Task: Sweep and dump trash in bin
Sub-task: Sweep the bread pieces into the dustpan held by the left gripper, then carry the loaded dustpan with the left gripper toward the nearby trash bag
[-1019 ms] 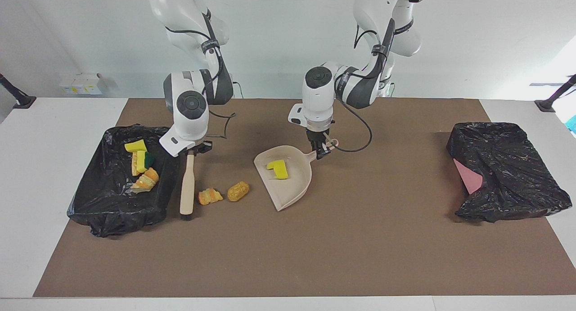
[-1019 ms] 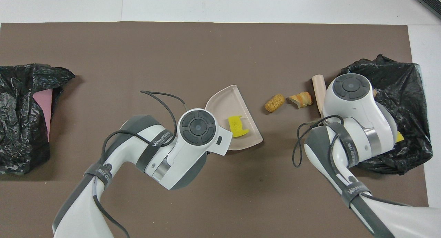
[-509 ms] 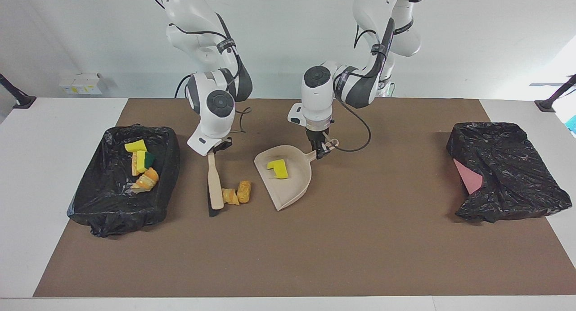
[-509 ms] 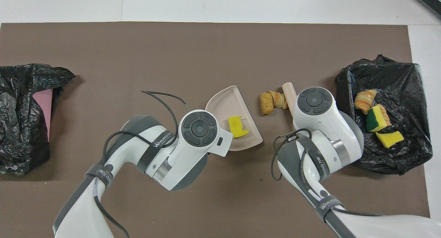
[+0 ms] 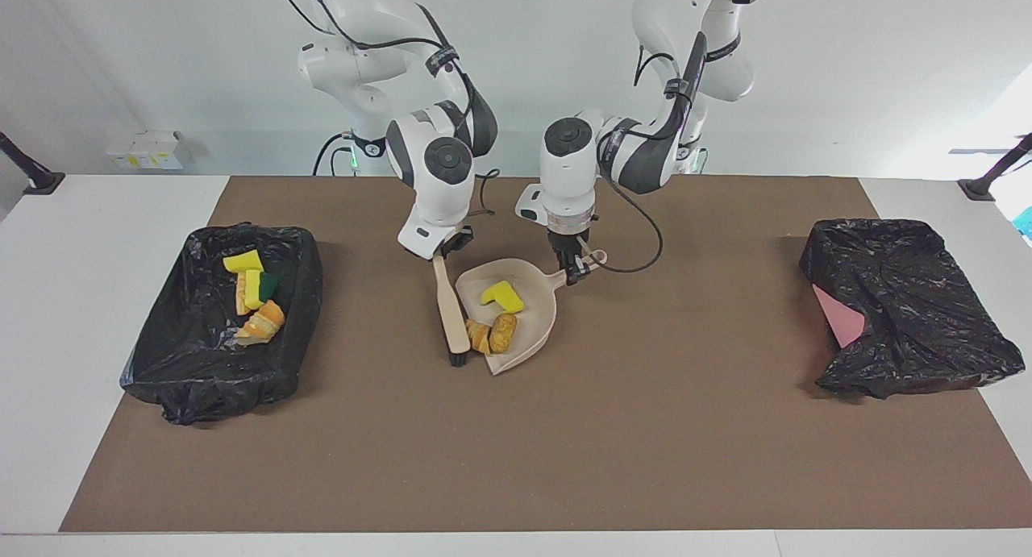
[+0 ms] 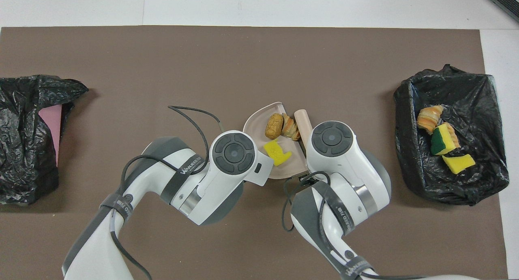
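I am working over a brown mat (image 5: 564, 460) lying on a white table (image 5: 105, 218), with a pale wall above. My left gripper (image 5: 574, 268) is clamping the beige dustpan (image 5: 534, 325) by its handle. My right gripper (image 5: 442, 251) is gripping the brush (image 5: 448, 307) against the dustpan's mouth. Three trash pieces (image 5: 493, 334) are sitting in the dustpan; the others (image 5: 251, 299) are lying in the black-lined bin (image 5: 161, 372) toward my right arm's end. My wrists are hiding my fingers from overhead.

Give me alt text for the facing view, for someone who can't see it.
The right gripper holds a brush against the dustpan, which the left gripper holds; three trash pieces lie in it. More trash sits in the black-lined bin.
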Available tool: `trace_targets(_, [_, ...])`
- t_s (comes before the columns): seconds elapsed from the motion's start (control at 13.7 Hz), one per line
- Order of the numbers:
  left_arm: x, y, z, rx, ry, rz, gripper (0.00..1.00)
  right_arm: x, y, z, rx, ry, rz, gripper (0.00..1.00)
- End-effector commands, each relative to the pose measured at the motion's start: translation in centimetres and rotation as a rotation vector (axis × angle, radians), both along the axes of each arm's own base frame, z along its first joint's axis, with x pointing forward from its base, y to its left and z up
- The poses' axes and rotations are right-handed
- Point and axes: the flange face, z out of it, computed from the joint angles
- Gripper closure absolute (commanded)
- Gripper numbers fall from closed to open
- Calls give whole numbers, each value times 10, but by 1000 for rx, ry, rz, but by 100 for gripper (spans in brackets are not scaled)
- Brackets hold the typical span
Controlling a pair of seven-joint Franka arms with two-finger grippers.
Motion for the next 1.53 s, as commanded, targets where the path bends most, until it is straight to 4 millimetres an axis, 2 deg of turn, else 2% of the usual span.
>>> trace_targets(0.0, [-12,6,-7,-18,-34,-40,100,-8,7,15,23,-21,-22,100])
trace_targets(0.15, [-9,7,-8,-28,-43,-38,100,-8,3,38,38,-56,-26,100])
trace_targets(0.44, [2,14,-4,-34,-53,-43,100,-25,14,69,90,-43,-42,100])
trace_targets(0.65, [25,47,11,-36,-52,-69,100,-33,15,83,87,-37,-33,100])
trace_targets(0.95, [56,86,35,-16,-30,-90,100,-34,17,81,127,-20,-104,100])
trace_targets(1.09, [73,114,53,-31,-9,-99,100,-44,21,83,145,-11,-159,100])
trace_targets(1.31, [85,154,94,-75,-2,-110,100,-79,40,84,135,-3,-199,100])
trace_targets(1.46, [83,184,124,-118,-2,-117,100,-107,55,85,130,7,-248,100])
